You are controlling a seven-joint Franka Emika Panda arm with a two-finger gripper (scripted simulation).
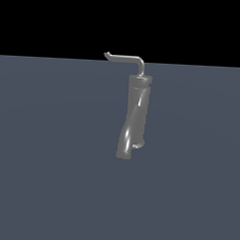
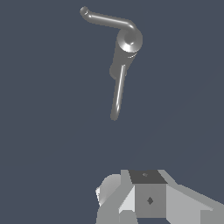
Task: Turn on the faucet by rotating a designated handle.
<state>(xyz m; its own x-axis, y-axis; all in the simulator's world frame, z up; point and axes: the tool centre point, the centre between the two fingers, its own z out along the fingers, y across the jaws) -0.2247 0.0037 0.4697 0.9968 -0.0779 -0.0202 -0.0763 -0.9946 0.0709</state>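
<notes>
Plainly, the wide blue-grey floor [image 1: 38, 187] carries only the faucet [image 1: 134, 118], which stands alone near its middle, well away from every edge that shows. Its thick, twisted dark body is the biggest target and the wrong one: a gripper that closes on it or bumps it would turn nothing, and on such a glossy, rounded surface the fingers would likely slide off. In the wrist view the gripper [image 2: 148, 199] sits well apart from the faucet, touching nothing; only part of its blocky body shows, so I cannot tell how far its jaws stand apart. The handle [image 1: 126, 58], a thin L-shaped rod rising from the top of the body and running toward the exterior view's left, is the smallest thing and the riskiest: it is slim enough to miss on approach, and a push close to the bend would give little leverage, while one near the hooked tip [image 2: 84, 11] could slip off the end.
</notes>
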